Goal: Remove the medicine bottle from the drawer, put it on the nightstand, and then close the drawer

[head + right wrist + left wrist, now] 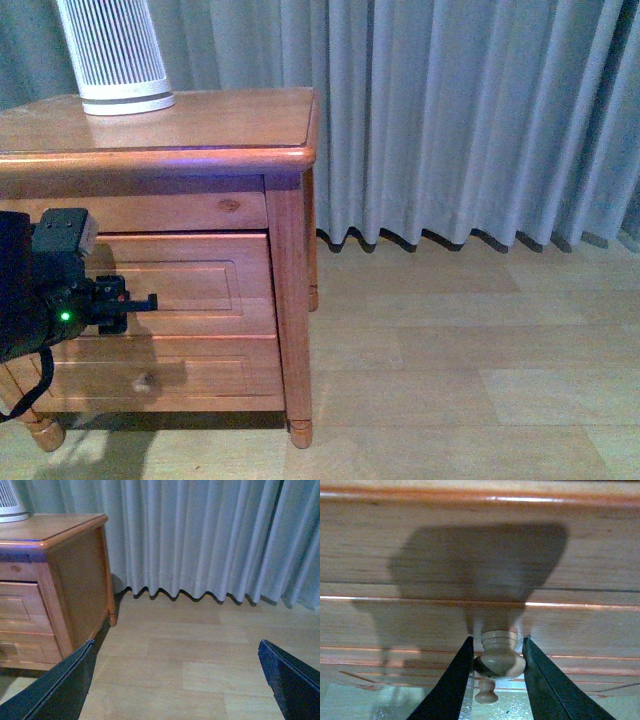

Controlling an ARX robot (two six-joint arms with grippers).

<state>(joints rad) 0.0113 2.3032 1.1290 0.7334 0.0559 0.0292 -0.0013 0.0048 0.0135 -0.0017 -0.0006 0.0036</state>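
Observation:
The nightstand (200,125) stands at the left, and its side also shows in the right wrist view (75,580). Its upper drawer (200,285) has the front about level with the cabinet face. My left gripper (150,300) is at that front. In the left wrist view the left gripper (497,640) is shut on the round wooden drawer knob (499,657), one finger on each side. My right gripper (176,645) is open and empty above the floor, right of the nightstand. The medicine bottle is out of view.
A tall white ribbed device (112,50) stands on the nightstand top at the back left. The lower drawer (200,375) with its knob (146,381) is shut. A grey curtain (470,110) hangs behind. Pale wood floor (450,380) lies to the right.

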